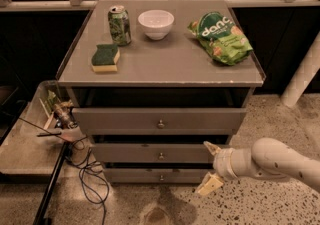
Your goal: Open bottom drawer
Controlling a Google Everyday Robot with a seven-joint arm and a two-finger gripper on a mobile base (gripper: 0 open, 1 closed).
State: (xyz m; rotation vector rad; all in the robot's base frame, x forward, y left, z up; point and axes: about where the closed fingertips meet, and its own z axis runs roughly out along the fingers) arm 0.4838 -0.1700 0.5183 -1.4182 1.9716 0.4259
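Note:
The bottom drawer is the lowest of three grey drawers in the cabinet, with a small round metal knob at its centre. Its front sits about flush with the drawer above. My gripper is on the end of a white arm coming in from the right, low in front of the cabinet's right side. Its two cream fingers are spread apart, one up by the middle drawer, the other down by the floor. It holds nothing and is to the right of the knob, apart from it.
On the cabinet top stand a green can, a white bowl, a green chip bag and a sponge. A low tray of clutter and black cables lie at the left. A white pole stands at the right.

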